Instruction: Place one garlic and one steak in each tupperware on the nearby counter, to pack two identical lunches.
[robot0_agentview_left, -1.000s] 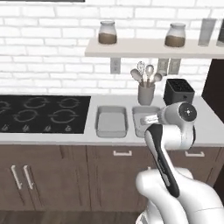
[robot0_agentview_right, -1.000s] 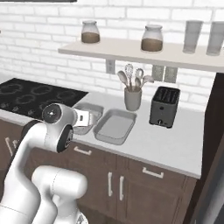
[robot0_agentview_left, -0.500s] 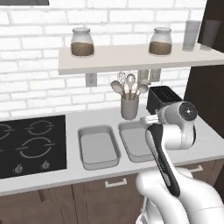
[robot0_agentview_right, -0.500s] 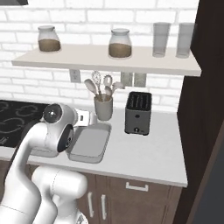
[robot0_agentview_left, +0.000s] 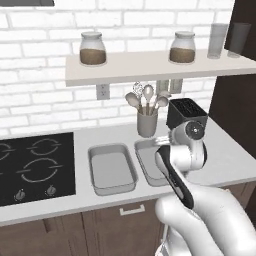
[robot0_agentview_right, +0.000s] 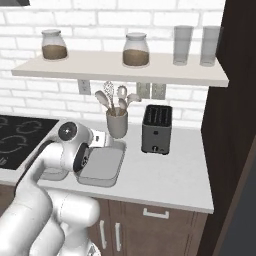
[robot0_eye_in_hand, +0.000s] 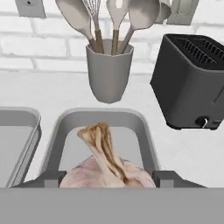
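A: Your claw (robot0_eye_in_hand: 107, 183) is clamped on a garlic (robot0_eye_in_hand: 105, 168), stem pointing away from it.

B: Where's the tray?

A: The right tupperware (robot0_eye_in_hand: 144, 131) lies just ahead of and under the claw, long axis running away from you; the other (robot0_eye_in_hand: 26, 131) is to its left on the table (robot0_eye_in_hand: 183, 153). I'd say lower and let go

Tupperware (robot0_agentview_right: 107, 167) on counter (robot0_agentview_right: 165, 180) — utensil pot just beyond
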